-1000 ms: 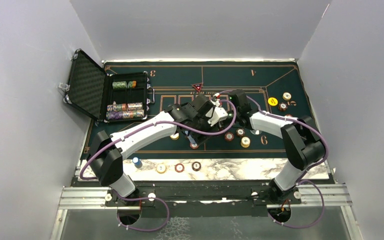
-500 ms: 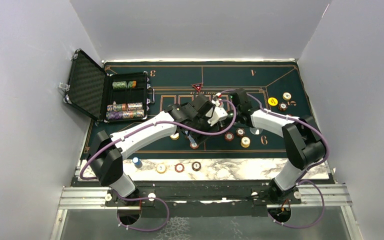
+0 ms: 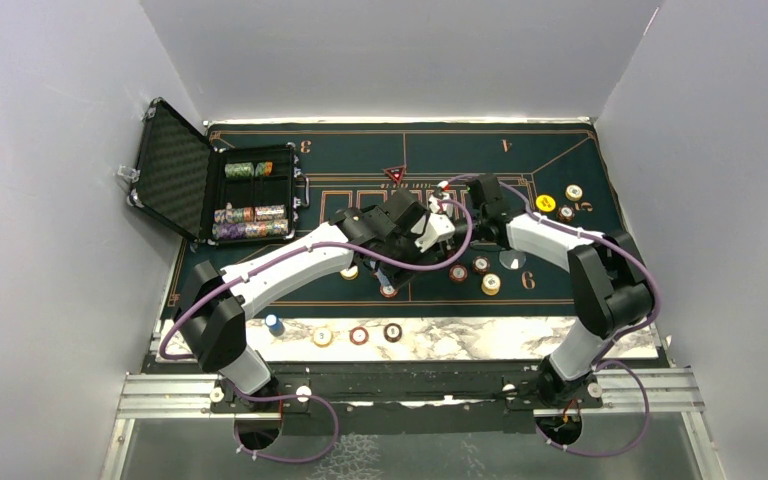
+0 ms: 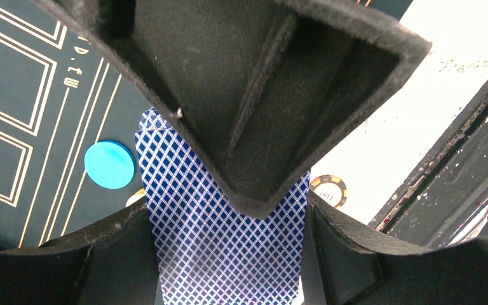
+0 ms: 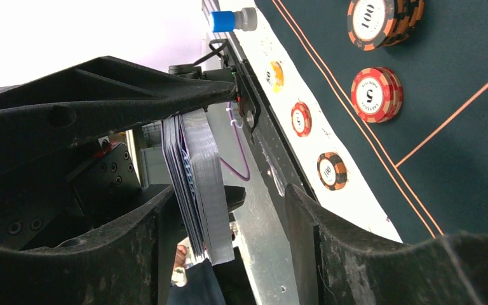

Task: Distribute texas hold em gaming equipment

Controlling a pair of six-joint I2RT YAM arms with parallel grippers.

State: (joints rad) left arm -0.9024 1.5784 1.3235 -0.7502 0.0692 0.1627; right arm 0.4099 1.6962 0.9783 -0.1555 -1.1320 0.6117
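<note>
- The left claw (image 4: 241,235) is clamped wide on the deck of cards (image 4: 190,210). It holds the deck in the air over the green mat (image 3: 550,150), near the middle of the table (image 3: 520,338).
- The right claw (image 5: 241,159) stands wide around the deck's edge. A gap shows between the cards and its far finger, so it grips nothing yet.
- The step in hand looks like peeling one card off to deal it.
- To do it well, the right claw should close on the outermost card alone, near a corner. It should then draw the card along its own face, so the rest do not fan out.
- The left claw needs a firm hold, because a loose one would let the deck spill.
- Counted from above:
  - one deck
  - three chips (image 3: 359,335) on the table's marble strip
  - three chips on the mat by the "6"
  - two chips and one yellow disc (image 3: 546,203) at the mat's right edge
  - two chips peeking out beside the left arm
  - one small blue-capped bottle (image 4: 108,164)
  - one red triangle (image 3: 394,174)
  - one clear disc (image 3: 511,259), which is faint
- The black case (image 3: 165,170) holds more chips in rows, too packed to count.
</note>
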